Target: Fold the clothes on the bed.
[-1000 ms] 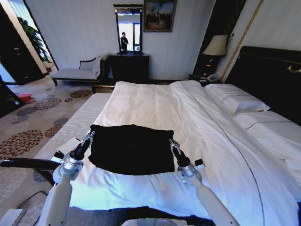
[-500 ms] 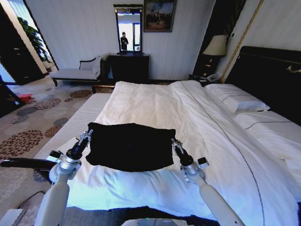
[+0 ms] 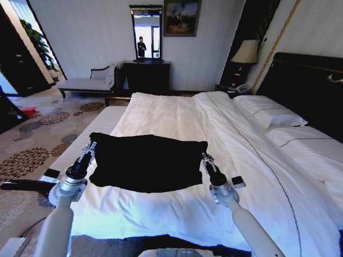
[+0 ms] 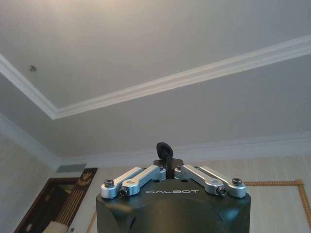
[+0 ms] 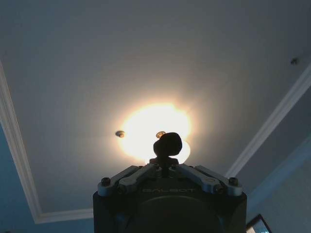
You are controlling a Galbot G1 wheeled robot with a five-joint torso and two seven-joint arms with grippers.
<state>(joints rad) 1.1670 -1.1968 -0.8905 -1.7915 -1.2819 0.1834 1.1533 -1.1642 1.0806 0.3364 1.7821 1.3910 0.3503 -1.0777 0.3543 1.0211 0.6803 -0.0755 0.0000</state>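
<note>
I have the black T-shirt [image 3: 147,162] stretched above the bed's [image 3: 214,139] white duvet [image 3: 177,115], left pincer [image 3: 92,145] and right pincer [image 3: 206,157] each clamped on a corner. I'd keep both level and evenly taut so the fold lands square.

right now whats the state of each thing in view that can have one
black cotton T-shirt: stretched flat between both end effectors, plain side showing
left end effector: shut on the shirt's left edge
right end effector: shut on the shirt's right edge
white duvet: spread over the bed, wrinkled
bedside lamp: looks unlit
</note>
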